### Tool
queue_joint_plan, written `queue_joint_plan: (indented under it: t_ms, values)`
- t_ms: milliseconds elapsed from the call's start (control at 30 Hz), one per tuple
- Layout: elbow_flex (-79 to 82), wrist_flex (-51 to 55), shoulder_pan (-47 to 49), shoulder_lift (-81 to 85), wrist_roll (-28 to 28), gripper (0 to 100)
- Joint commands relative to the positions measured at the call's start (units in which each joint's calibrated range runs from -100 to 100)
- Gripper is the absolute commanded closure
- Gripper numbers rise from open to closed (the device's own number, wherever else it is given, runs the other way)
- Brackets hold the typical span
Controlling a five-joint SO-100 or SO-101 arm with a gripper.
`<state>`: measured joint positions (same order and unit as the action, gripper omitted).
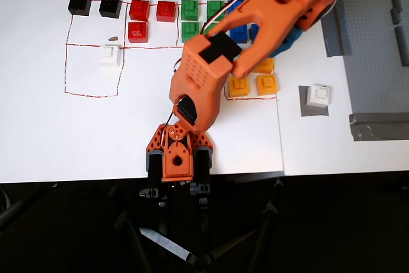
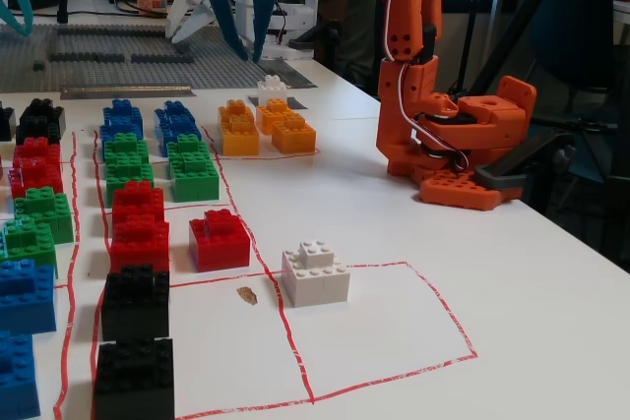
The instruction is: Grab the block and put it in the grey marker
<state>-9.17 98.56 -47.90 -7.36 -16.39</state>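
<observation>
White block (image 1: 317,95) sits on grey marker (image 1: 305,109), right of table; blue pincer (image 2: 239,44) shut, empty. Rigid, light, slick plastic; grip flat sides.

White block (image 1: 317,95): small studded cube, upright, resting on the grey marker (image 1: 305,109), a flat square patch at right centre of the overhead view, its edges showing around the block.

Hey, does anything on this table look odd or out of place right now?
Only a small brown scrap on the white table, on the red line beside the white block in the red outlined square. Otherwise the colored blocks sit tidily in rows.
</observation>
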Motion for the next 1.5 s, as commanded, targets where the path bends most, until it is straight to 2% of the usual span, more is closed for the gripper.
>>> queue_joint_plan:
  t_ms: [0,333,533,900,1467]
  values:
    - [2.86,0.63,9.55,10.29,5.71,97]
    - [15.75,-5.49,33.59,16.42,20.12,99]
    - [17.39,-8.27,42.99,17.63,24.47,99]
    - [12.40,-8.02,49.73,17.72,26.18,100]
    - [10.22,-7.45,54.39,16.94,26.62,100]
